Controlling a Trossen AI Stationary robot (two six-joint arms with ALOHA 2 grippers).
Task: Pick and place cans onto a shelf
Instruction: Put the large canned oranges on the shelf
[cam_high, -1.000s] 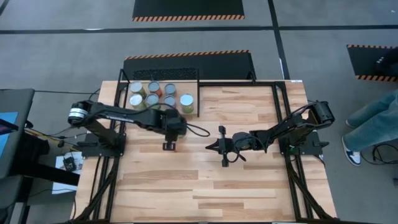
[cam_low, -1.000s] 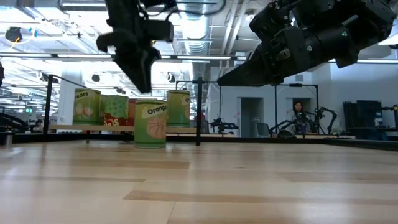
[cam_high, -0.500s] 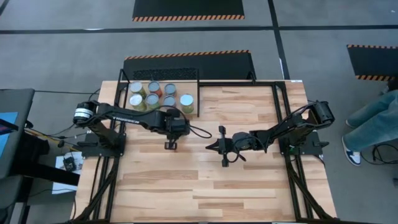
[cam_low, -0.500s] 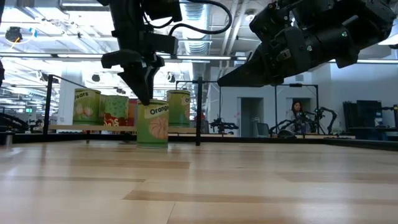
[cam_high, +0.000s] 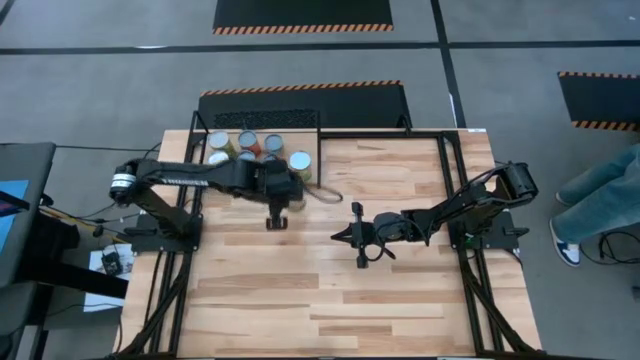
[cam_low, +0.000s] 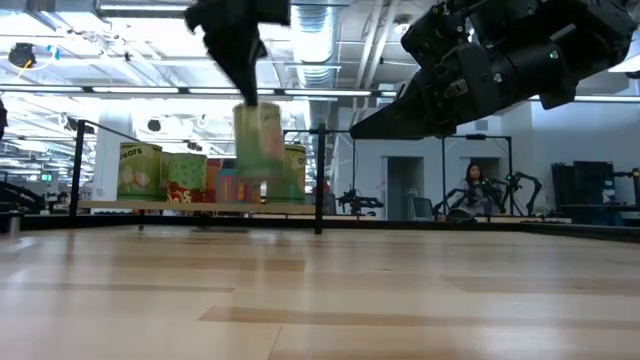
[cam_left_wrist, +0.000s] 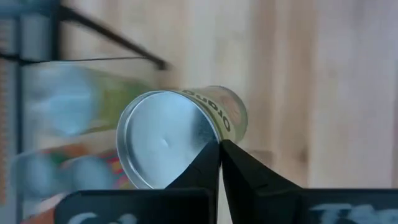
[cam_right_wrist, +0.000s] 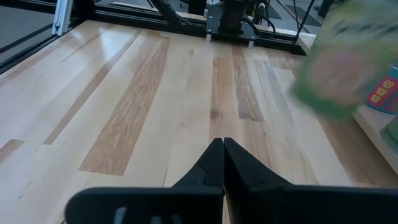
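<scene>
Your left hand (cam_low: 245, 95) has clenched on the green can (cam_low: 258, 140) and lifted it off the counter (cam_low: 320, 290), upper left of frame; the shelf (cam_low: 180, 206) comes next.

**Legible lettering**

On the green can (cam_left_wrist: 186, 134) seen in the left wrist view, the side label shows the start of a word, "Oran", running along the curve just below the silver lid. In the low view most of the labels on the cans on the shelf (cam_low: 200, 206) are too small or blurred to read.
</scene>
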